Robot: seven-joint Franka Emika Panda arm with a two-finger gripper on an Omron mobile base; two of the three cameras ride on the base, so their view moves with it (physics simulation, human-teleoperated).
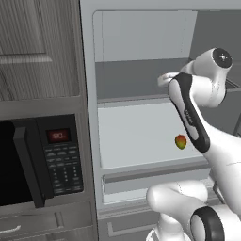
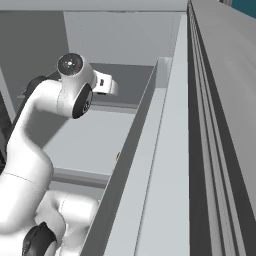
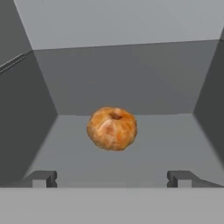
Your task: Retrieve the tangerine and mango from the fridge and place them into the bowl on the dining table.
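Inside the fridge [image 1: 141, 84], on an upper shelf, the tangerine [image 3: 112, 128] sits dead ahead of the gripper [image 3: 112, 178], centred between its 2 fingertips [image 3: 43, 178] and a little beyond them. The jaws stand wide apart, grasping nothing. The mango [image 1: 180, 141] lies on the shelf below, beside the arm. A straight push forward looks enough to straddle the fruit.

A dimpled orange tangerine [image 3: 112, 128] sits on a grey fridge [image 1: 141, 84] shelf straight ahead of the open hand [image 3: 112, 178], untouched, while the red-and-green mango [image 1: 180, 141] rests one shelf lower.
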